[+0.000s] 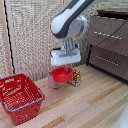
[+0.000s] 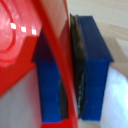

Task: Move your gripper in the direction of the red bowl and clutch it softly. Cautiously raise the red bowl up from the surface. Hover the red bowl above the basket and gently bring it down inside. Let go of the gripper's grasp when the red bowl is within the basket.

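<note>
The red bowl (image 1: 60, 75) hangs clear of the wooden surface (image 1: 90, 105), just below the exterior view's centre. The wrist view shows its rim wall clamped between the two blue-tipped fingers (image 2: 95, 70), one pad inside the bowl and one outside. From this I judge the lifting step to be in hand, with the carry not yet begun.

The gripper (image 1: 65, 67) points down at a slant from a white wrist block. The thick white-and-grey arm (image 1: 70, 22) rises from it toward one o'clock and leaves the frame at the top.

A pink cup (image 1: 52, 83) stands just below and beside the bowl, toward its seven o'clock. A patterned box (image 1: 76, 77) sits close at its three o'clock.

The basket (image 1: 20, 97) rests well apart, at about eight o'clock from the bowl, open side up. The next move calls for a level sweep that way. The bowl should stay high enough to pass over the cup and the blue-grey rim, and lowering should wait until it is above the basket's middle.
</note>
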{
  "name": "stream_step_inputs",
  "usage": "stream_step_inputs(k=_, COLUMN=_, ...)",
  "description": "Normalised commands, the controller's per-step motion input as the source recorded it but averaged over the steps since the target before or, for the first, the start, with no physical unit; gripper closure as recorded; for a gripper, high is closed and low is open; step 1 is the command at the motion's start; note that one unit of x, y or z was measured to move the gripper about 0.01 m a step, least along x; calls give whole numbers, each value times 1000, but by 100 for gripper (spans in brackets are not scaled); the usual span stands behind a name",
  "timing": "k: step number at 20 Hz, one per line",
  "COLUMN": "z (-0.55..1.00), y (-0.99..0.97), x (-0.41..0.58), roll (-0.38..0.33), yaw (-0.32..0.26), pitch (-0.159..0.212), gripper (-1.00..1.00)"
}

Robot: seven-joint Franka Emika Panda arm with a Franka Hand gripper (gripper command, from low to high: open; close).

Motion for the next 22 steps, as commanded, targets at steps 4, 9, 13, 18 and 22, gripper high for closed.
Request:
stream_step_inputs(k=4, z=893, y=255, x=553, roll=1, yaw=-24, pitch=-14, gripper=100)
stream_step_inputs(k=9, z=577, y=509, x=499, roll=51, yaw=-55, pitch=-28, gripper=100)
stream_step_inputs(k=13, z=304, y=794, x=326, roll=20, yaw=-67, pitch=-61, gripper=100)
stream_step_inputs(k=18, z=95, y=898, x=239, roll=-1, yaw=-57, pitch=-57, gripper=100)
stream_step_inputs(k=22, z=-13, y=940, x=140, roll=-22, yaw=-37, pitch=-38, gripper=100)
